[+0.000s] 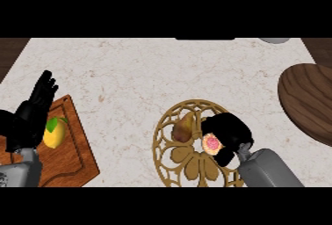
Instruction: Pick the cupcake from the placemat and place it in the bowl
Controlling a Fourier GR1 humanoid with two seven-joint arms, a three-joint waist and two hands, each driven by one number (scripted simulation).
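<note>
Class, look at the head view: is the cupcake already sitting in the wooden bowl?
No: the cupcake is in the right hand over the gold placemat, apart from the wooden bowl.

Counter [149,70]: pale marble-look top, cream with faint tan veining, fills most of the head view. Dark wood-toned surface visible beyond the counter at the upper left corner [12,48] and upper right corner [321,46]. A dark flat strip [204,39] sits at the far edge, centre. A pale rounded object [276,40] is cut off at the far edge, right. Lighting even; shadows are soft.
</note>
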